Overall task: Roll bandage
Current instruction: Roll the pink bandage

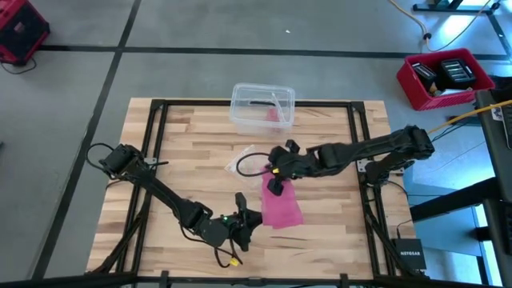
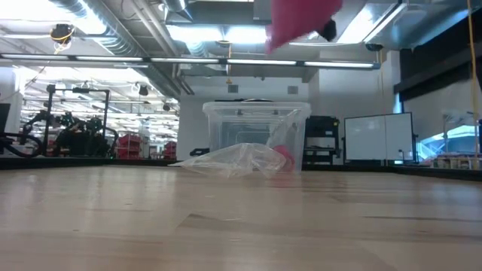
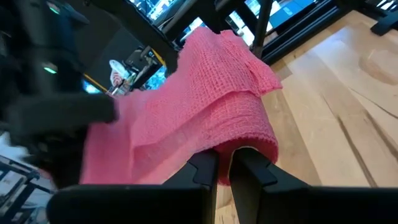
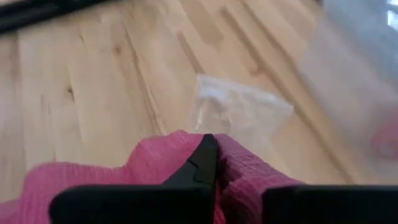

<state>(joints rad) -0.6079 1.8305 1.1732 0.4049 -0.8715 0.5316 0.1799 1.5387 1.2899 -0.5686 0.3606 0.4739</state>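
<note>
**Inspector A:** High view first, largest item down. The wooden desk [image 1: 200, 160] carries the work inside a dark frame. A clear plastic box [image 1: 262, 106] stands near its far edge, with something pink inside it.

**Inspector B:** Confirmed. The low view shows the box upright, and a crumpled clear wrapper [image 2: 237, 159] lying on the desk just in front of it.

**Inspector A:** The bandage [image 1: 281, 206]?

**Inspector B:** A pink fabric strip, held off the desk between the two arms, near the middle of the desk toward the front. In the low view only its lower part shows, hanging at the top of the picture.

**Inspector A:** End effectors?

**Inspector B:** The right end effector [image 1: 276, 186] reaches in from the right; its wrist view shows the fingers closed narrowly on the upper edge of the fabric. The left end effector [image 1: 249, 219] sits at the strip's near end; its wrist view shows both fingers pinched tight on a partly rolled section of the bandage.

**Inspector A:** Contact with the desk?

**Inspector B:** None; the strip's lower end hangs clear of it.
</note>
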